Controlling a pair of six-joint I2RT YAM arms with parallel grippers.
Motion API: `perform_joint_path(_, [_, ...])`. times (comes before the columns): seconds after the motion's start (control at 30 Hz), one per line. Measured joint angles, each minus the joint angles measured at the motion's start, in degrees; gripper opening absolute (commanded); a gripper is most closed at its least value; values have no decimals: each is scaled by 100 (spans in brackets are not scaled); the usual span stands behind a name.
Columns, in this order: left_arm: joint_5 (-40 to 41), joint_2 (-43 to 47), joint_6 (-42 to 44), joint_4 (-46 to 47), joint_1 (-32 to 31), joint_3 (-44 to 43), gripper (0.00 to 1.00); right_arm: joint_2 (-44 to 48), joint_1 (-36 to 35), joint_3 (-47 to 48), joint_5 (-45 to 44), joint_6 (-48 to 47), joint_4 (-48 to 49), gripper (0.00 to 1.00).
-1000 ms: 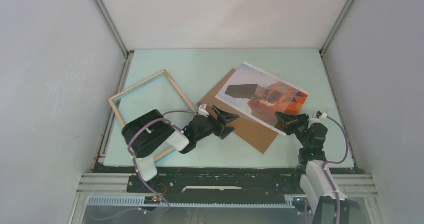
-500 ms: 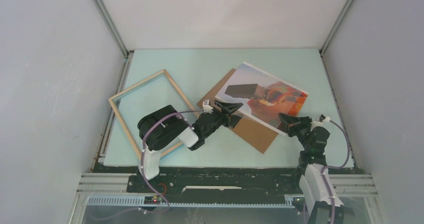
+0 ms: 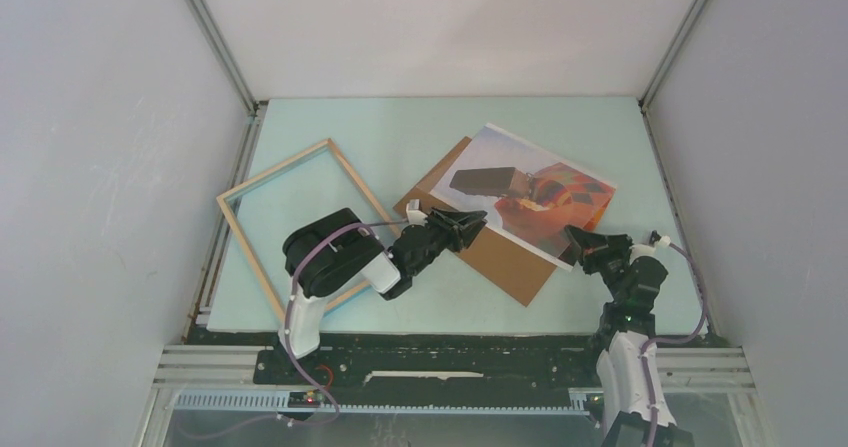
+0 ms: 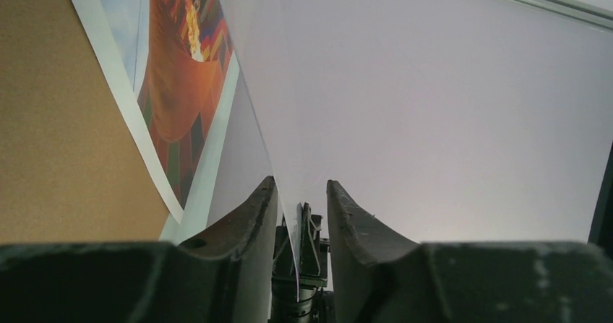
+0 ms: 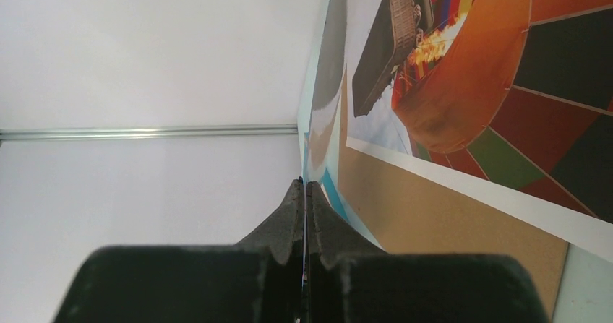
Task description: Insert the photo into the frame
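The photo (image 3: pixel 530 192) lies picture side up, slanted across a brown board (image 3: pixel 500 257) on the pale green surface (image 3: pixel 420 137). Its white border overhangs the board on the far and right sides. The left fingers (image 3: pixel 470 222) are at the sheet's near left edge, and the print stretches away ahead of them. In the left wrist view the two fingers stand a narrow gap apart. A thin pale edge of a clear sheet raised over the photo runs down into that gap, clear of both pads, so they are parted and not clamped on it. The board (image 4: pixel 58 121) shows off to their left. The right fingers (image 3: pixel 578 237) are at the sheet's near right corner, pointing in toward it. In the right wrist view they are pressed tight together. The orange balloon and dark basket of the photo (image 5: pixel 491 70) spread out to the right of the tips, with the board (image 5: pixel 448 222) beneath. Whether they pinch the clear sheet's edge cannot be told. The frame (image 3: pixel 272 170), light wood, lies flat on the surface behind and to the left of the left fingers. Part of its near side is hidden under that arm. Its right rail passes near the board's left corner, and it sits apart from the photo.
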State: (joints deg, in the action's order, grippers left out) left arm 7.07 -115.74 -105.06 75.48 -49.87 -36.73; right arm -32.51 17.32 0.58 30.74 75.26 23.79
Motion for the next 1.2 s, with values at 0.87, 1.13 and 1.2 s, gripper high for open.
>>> perform_joint_path(0.87, [-66, 245, 1062, -745, 260, -229, 27, 835, 92, 0, 778, -769, -942, 0])
perform_joint_path(1.13, [-151, -59, 951, -656, 319, -435, 20, 835, 92, 0, 811, -791, -940, 0])
perform_joint_path(1.2, [-153, -63, 938, -654, 337, -435, 19, 833, 92, 0, 831, -817, -940, 0])
